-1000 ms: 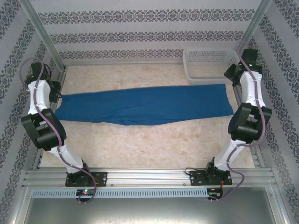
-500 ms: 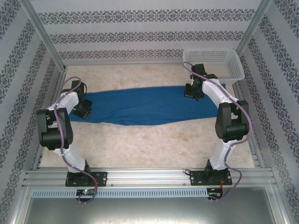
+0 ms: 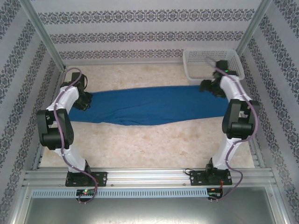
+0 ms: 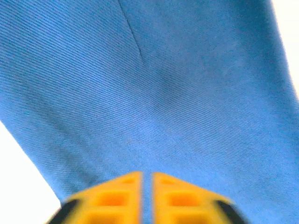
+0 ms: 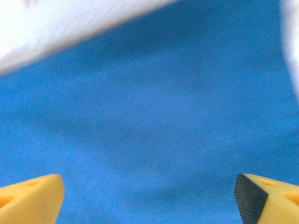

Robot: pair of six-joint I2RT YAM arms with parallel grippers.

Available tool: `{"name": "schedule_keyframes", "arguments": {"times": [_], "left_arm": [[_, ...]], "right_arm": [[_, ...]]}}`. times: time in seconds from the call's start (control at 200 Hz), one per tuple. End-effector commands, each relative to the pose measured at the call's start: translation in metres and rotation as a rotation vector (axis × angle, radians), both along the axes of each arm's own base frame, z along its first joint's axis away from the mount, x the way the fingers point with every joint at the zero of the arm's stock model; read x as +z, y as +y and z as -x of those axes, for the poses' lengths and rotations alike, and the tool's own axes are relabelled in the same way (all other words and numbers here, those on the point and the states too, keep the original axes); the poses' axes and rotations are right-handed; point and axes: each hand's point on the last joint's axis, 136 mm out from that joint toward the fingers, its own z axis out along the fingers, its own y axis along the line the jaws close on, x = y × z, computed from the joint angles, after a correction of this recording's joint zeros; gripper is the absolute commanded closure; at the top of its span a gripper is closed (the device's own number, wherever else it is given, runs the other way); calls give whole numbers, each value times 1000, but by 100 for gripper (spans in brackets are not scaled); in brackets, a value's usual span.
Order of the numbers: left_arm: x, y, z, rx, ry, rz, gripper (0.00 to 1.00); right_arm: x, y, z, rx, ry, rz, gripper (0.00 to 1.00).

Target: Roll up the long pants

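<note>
Bare beige marbled tabletop (image 3: 154,144) lies open in a broad band across the lower middle of the top view and in a narrower strip above the royal-blue cloth trousers (image 3: 154,105), which span the centre from left to right. The white perforated plastic basket (image 3: 198,65) blocks the upper right corner, and the white left arm (image 3: 65,100) and right arm (image 3: 233,91) stand over the trousers' two ends.

top: we look down from high behind the near edge, far off, over the whole table (image 3: 140,140) | left wrist: we face the pants (image 4: 187,93), very near | right wrist: same, very near | shared: pants cloth, all three
</note>
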Motion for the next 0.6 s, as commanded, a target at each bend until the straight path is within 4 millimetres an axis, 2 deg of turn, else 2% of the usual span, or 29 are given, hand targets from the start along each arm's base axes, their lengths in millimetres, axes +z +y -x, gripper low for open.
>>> {"name": "schedule_keyframes", "arguments": {"times": [0.0, 0.035, 0.055, 0.145, 0.295, 0.36, 0.42, 0.455, 0.595], "left_arm": [[33, 9, 11, -40, 5, -50, 18], [38, 9, 10, -48, -6, -49, 2], [41, 8, 10, -52, -13, -48, 0], [51, 6, 8, -66, -53, -46, 0], [63, 1, 5, -97, -91, -29, 0], [63, -2, 6, -101, -91, -16, 0], [64, -4, 5, -111, -102, -2, 0], [64, -5, 6, -113, -102, 3, 0], [58, -7, 5, -119, -104, 15, 0]], "right_arm": [[22, -39, -9, 2, -5, -32, 4], [22, -50, -13, -6, -15, -42, 4], [19, -57, -14, -13, -12, -44, 4], [9, -77, -15, -25, 9, -36, 4], [-17, -85, -17, 13, 22, -112, 5], [-32, -87, -13, 19, 37, -165, 6], [-40, -81, -10, 47, 20, -263, 8], [-44, -85, -7, 38, 22, -283, 8], [-51, -96, 6, 47, 29, -303, 8]]}}
